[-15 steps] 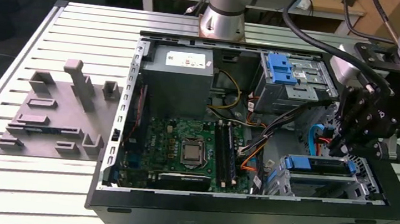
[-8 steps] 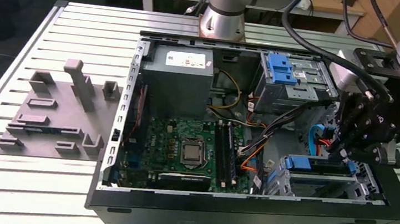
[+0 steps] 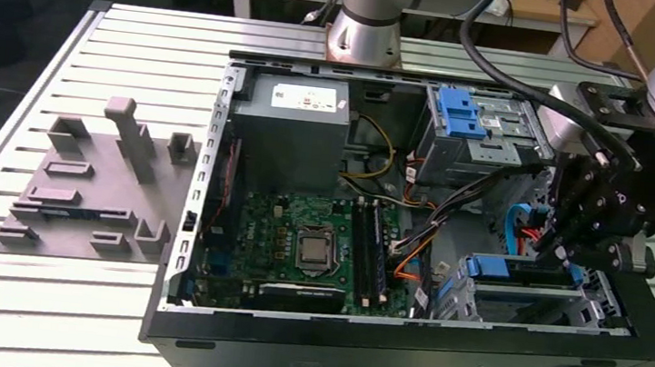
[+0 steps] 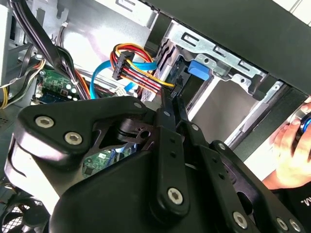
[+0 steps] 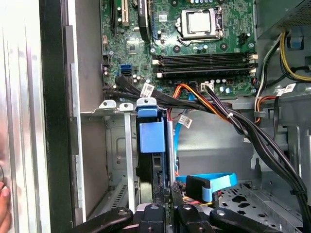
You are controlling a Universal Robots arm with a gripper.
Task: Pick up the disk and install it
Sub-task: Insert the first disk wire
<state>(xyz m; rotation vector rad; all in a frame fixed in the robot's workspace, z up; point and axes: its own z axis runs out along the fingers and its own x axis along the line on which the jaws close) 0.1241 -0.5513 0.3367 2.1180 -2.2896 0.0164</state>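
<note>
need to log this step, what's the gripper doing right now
Gripper: fingers closed on the disk, which stands on edge in the drive bay.

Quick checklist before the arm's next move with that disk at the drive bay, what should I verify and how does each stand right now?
1. Grip: the gripper looks closed on the disk, on its edge. Ok.
2. Seating: the disk stands on edge inside the drive cage; whether it is fully home, cannot tell.
3. Cables: the blue cable loops close beside the disk; whether they touch, cannot tell.
4. People: a hand is in view outside the computer case, away from the gripper. Not ok.
5. Access: the case's side is open, with the bay reachable from above. Ok.
</note>
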